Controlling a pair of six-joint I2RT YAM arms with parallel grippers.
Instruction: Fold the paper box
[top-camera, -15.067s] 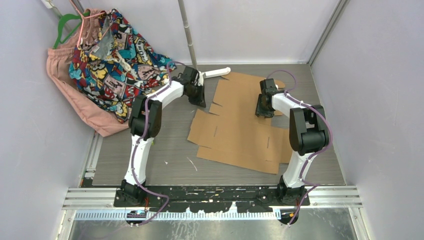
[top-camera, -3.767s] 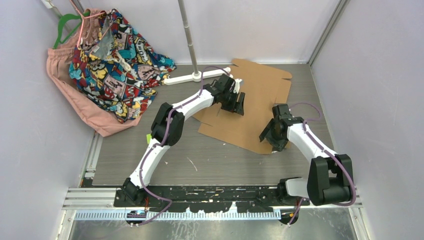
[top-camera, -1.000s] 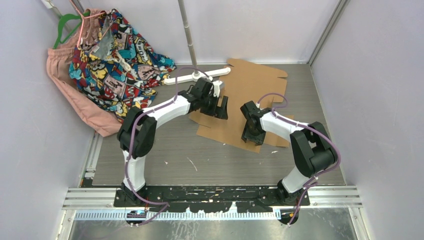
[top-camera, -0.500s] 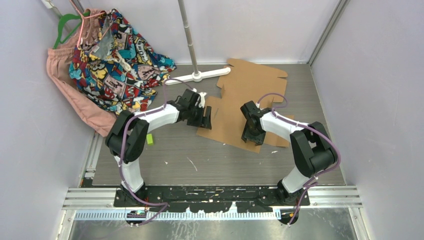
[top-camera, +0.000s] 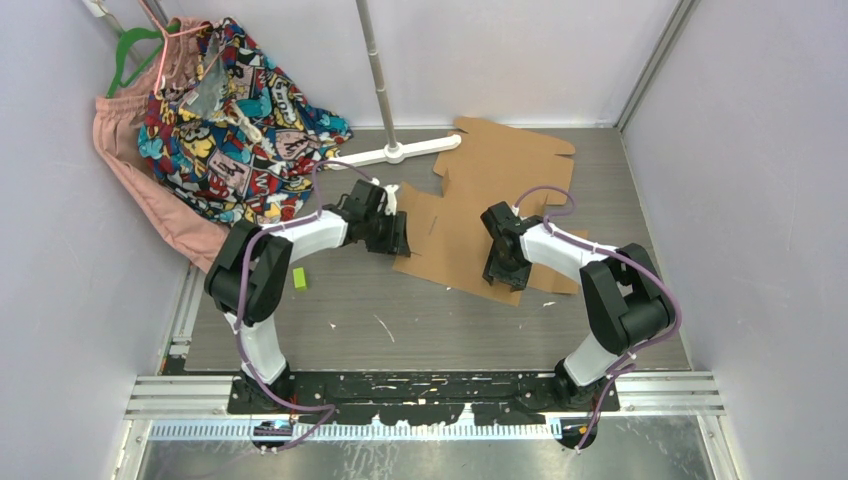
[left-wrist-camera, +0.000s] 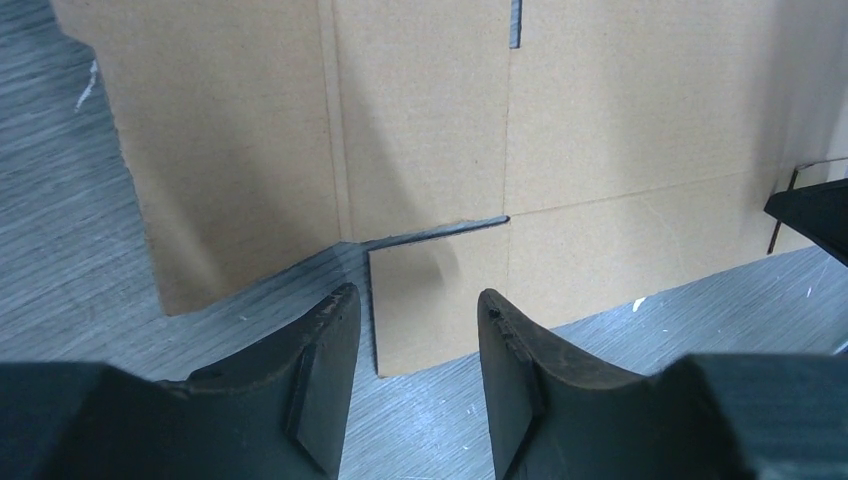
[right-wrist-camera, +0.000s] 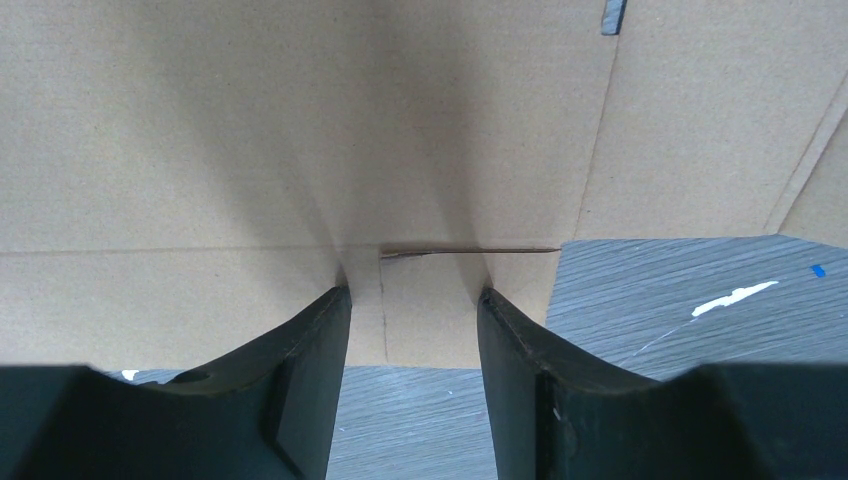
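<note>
Top external: the paper box (top-camera: 495, 190) is seen as a flat, unfolded brown sheet on the table (top-camera: 450, 325), with one far corner touching the end of the white stand (top-camera: 395, 153) and the rest spread out on the arms' side of that stand.

The left gripper (top-camera: 392, 240) is held low, nearer the arms than the stand's foot, at the sheet's near-left corner. In the left wrist view its jaws are seen standing apart with nothing clamped, and a small corner flap (left-wrist-camera: 440, 295) lies flat just ahead of the gap.

The right gripper (top-camera: 503, 275) is placed farther from the stand, at the sheet's near edge. Its jaws are also seen apart, straddling a slit and a small tab. No grip on the cardboard can be made out.

Several failures are judged likely:
- **Missed flap:** because the flap lies flush on the table, it may be missed by the left jaws, which would then only scrape the surface.
- **Sliding sheet:** if the sheet is pushed rather than lifted, it could be slid toward the stand and jammed against the foot, or swung out from under the right jaws.
- **Bad crease:** should the flap be caught off its scored line, a crooked crease or a tear at the slit could be made, and the later folds would be spoiled.
</note>
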